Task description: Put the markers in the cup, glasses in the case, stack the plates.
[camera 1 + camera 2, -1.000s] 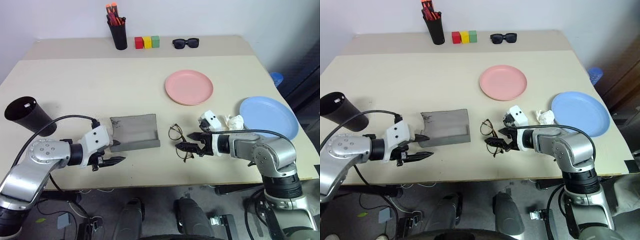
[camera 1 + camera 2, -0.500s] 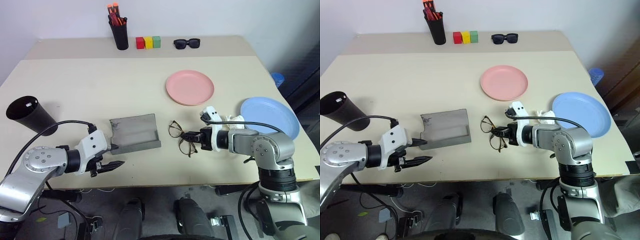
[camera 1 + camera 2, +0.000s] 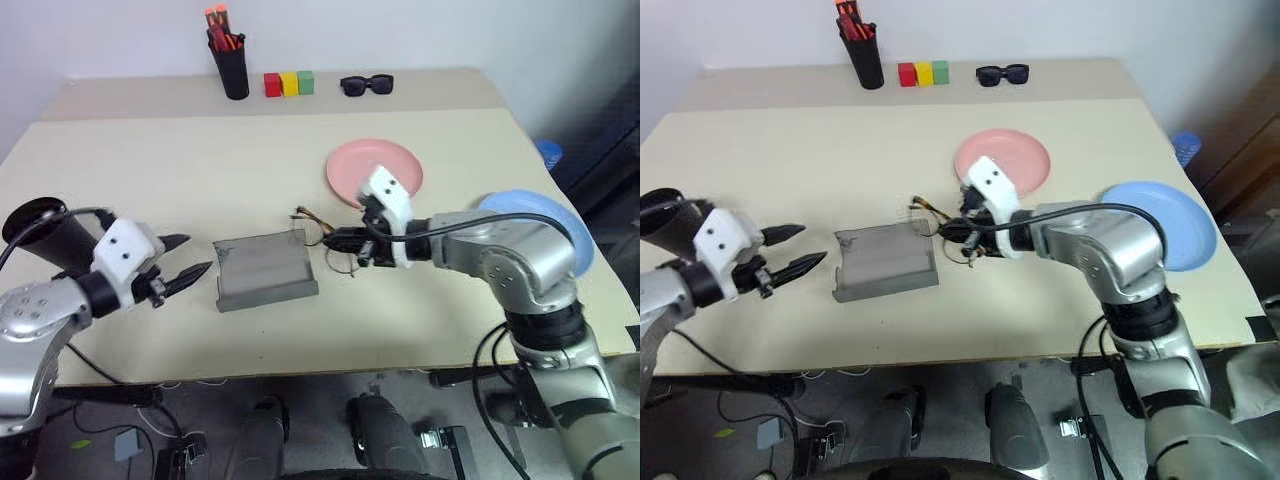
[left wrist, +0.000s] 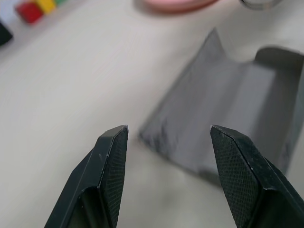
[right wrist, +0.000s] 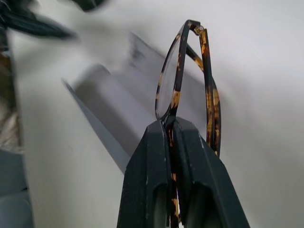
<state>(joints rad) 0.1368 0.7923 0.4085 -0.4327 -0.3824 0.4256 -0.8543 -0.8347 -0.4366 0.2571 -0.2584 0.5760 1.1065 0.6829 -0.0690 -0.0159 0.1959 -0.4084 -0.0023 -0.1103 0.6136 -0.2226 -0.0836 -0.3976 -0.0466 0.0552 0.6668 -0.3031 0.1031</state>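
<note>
The right gripper (image 5: 172, 142) is pressed together on the glasses (image 5: 190, 85), pinching them at the frame beside one lens. It holds them in the air just at the 3 o'clock side of the case (image 3: 262, 270), above the table (image 3: 200, 170). The glasses are light and thin, and the tortoiseshell frame can bend easily, so the pinch on the rim near the lens seems a reasonable place; the clear lenses are slippery and should not take pressure. The case lies open and flat, its pale inside facing up. It looks light too and may slide when the glasses are pushed in.

The left gripper (image 3: 182, 258) is spread and empty, hovering at the 9 o'clock side of the case. The pink plate (image 3: 350, 165) lies at 1 o'clock from the case, the blue plate (image 3: 565, 225) far at 3 o'clock.
</note>
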